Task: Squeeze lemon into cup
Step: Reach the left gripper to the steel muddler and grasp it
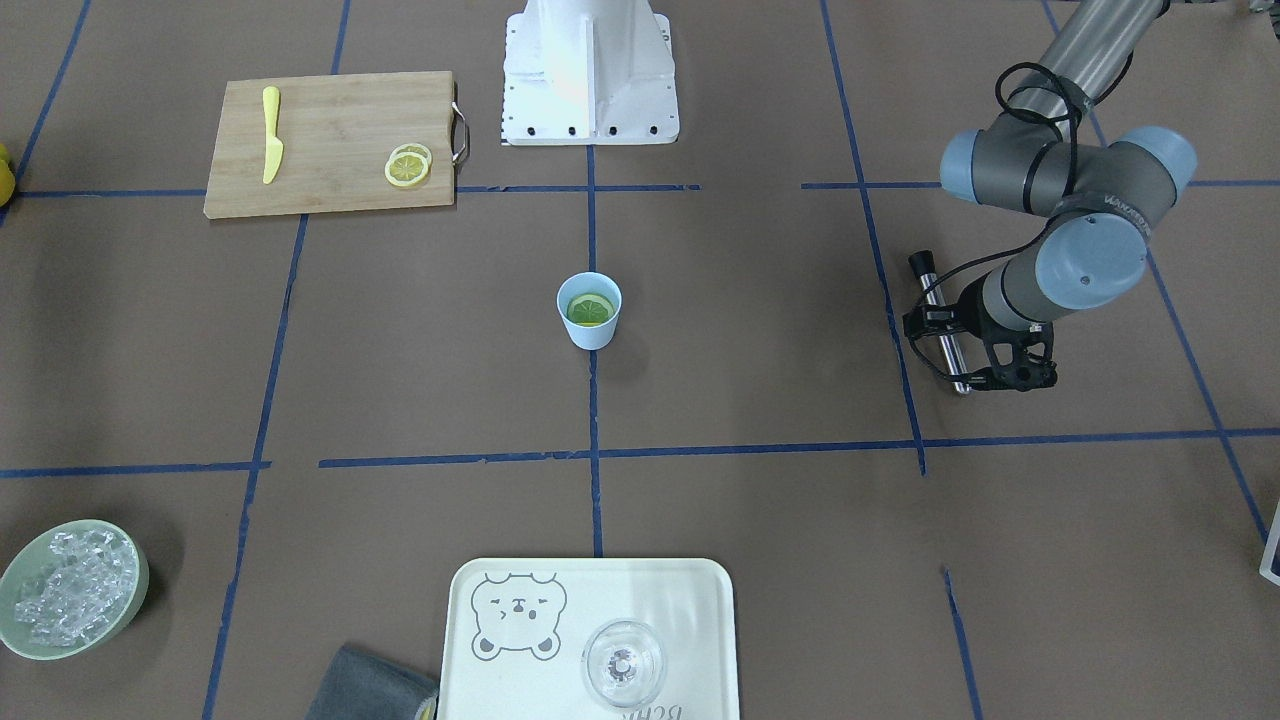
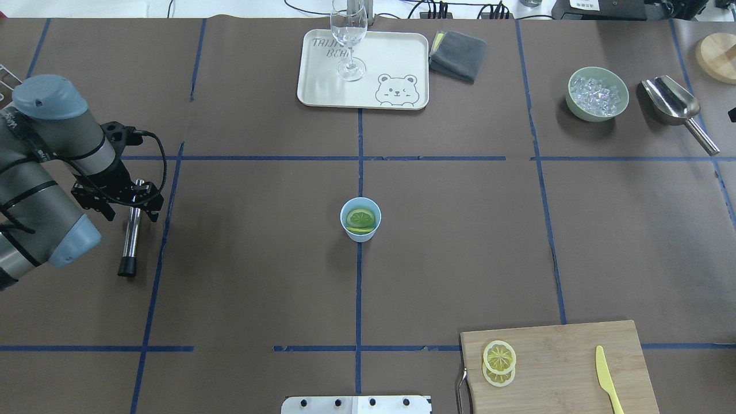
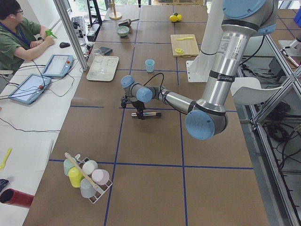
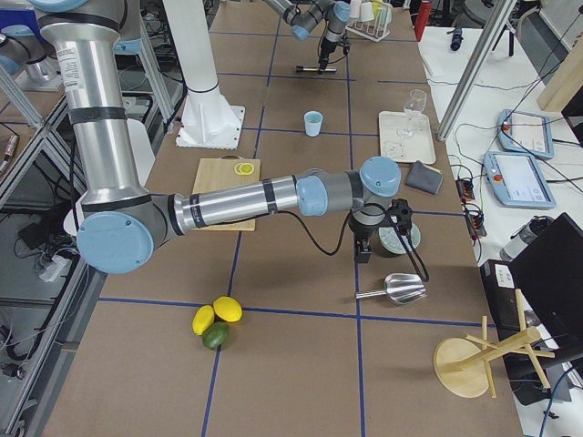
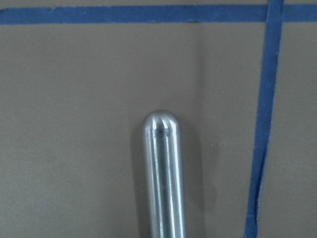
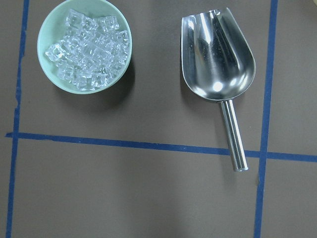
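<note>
The light-blue cup [image 1: 603, 335] stands upright at the table's centre, and it also shows in the overhead view [image 2: 360, 234]. Lemon slices lie inside it [image 2: 360, 218]. Two more lemon slices [image 2: 499, 362] lie stacked on the wooden cutting board [image 2: 563, 368]. My left gripper [image 2: 131, 208] hangs far to the cup's left, open, its fingers astride a metal rod [image 2: 131, 236] that lies on the table; the left wrist view shows only the rod's rounded end [image 5: 162, 173]. My right gripper [image 4: 364, 248] shows only in the exterior right view, above the ice bowl; it is open.
A yellow plastic knife [image 2: 608, 382] lies on the board. A tray [image 2: 322, 86] with a clear glass [image 2: 349, 40] and a grey cloth [image 2: 458, 54] are at the far side. The pale green ice bowl [image 6: 47, 34] and a metal scoop [image 6: 218, 59] lie under my right wrist.
</note>
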### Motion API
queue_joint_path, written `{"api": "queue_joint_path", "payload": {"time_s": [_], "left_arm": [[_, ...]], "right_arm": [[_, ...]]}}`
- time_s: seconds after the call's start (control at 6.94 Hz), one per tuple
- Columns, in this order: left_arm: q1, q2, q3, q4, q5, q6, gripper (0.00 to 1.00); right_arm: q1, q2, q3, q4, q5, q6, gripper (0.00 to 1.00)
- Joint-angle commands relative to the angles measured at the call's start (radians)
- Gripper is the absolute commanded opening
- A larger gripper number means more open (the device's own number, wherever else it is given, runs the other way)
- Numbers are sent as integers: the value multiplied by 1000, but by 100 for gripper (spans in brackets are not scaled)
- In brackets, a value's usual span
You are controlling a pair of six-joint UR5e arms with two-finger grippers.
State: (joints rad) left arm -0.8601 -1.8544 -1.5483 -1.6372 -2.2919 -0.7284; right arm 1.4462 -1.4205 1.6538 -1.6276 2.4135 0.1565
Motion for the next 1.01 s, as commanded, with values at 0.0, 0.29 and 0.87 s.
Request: {"api": "queue_joint_path", "payload": {"time_s": [0.0,0.29,0.87], "left_arm": [[1,-2,4,-1,0,-32,50],[1,-3,-9,0,2,-57,0],[-19,-17,-258,93,208,-60,0]], "right_arm": [[2,0,3,0,2,0,100],[8,-3,3,0,19,0,100],[16,-12,4,2,18,-11,100]]}}
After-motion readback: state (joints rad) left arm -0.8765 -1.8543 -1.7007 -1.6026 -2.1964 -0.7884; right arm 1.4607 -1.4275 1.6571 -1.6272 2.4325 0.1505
